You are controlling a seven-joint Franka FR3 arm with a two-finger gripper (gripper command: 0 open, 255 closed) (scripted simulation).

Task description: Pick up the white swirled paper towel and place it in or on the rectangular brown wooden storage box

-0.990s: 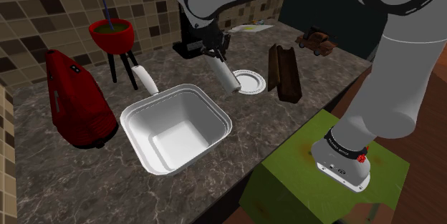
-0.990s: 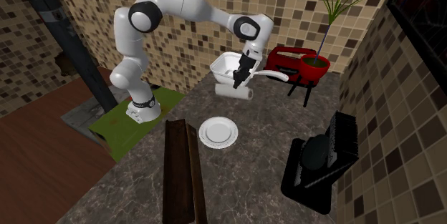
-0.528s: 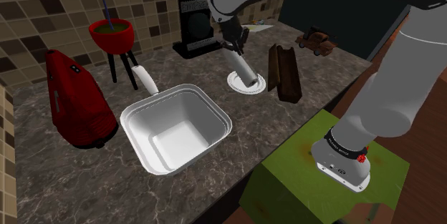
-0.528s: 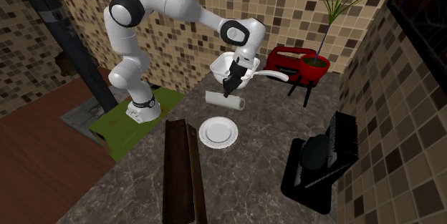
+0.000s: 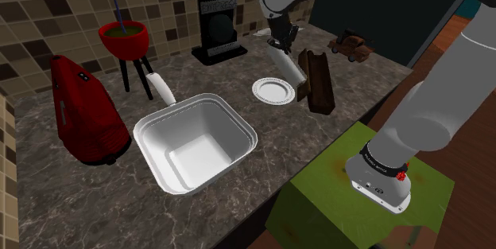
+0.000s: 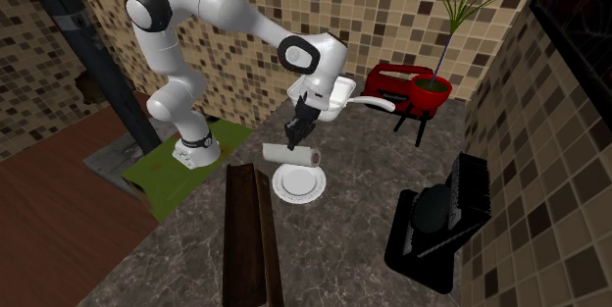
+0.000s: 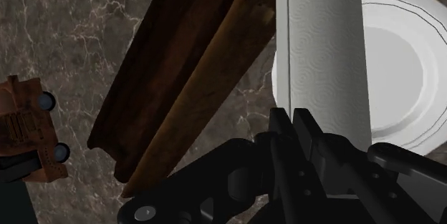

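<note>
The white swirled paper towel roll point(image 5: 290, 68) hangs tilted in the air with my gripper point(image 5: 280, 46) shut on its upper end. It hovers between the small white plate point(image 5: 272, 91) and the long brown wooden box point(image 5: 317, 80), right beside the box's near wall. In the second exterior view the roll point(image 6: 291, 154) lies level under the gripper point(image 6: 294, 136), above the plate point(image 6: 297, 182) and just past the box's point(image 6: 245, 236) far end. The wrist view has the roll point(image 7: 322, 51) running away from the gripper point(image 7: 292, 119), the box point(image 7: 186, 72) beside it.
A large white basin point(image 5: 195, 140) with a handle sits in the middle of the counter. A red appliance point(image 5: 83, 112), a red bowl on a stand point(image 5: 123, 38) and a black appliance point(image 5: 217, 25) stand behind. A brown toy car point(image 5: 350, 46) sits beyond the box.
The gripper has carried the roll from above the basin's edge across the plate toward the brown box, to the shoulder view's right. The roll has stayed clasped throughout.
</note>
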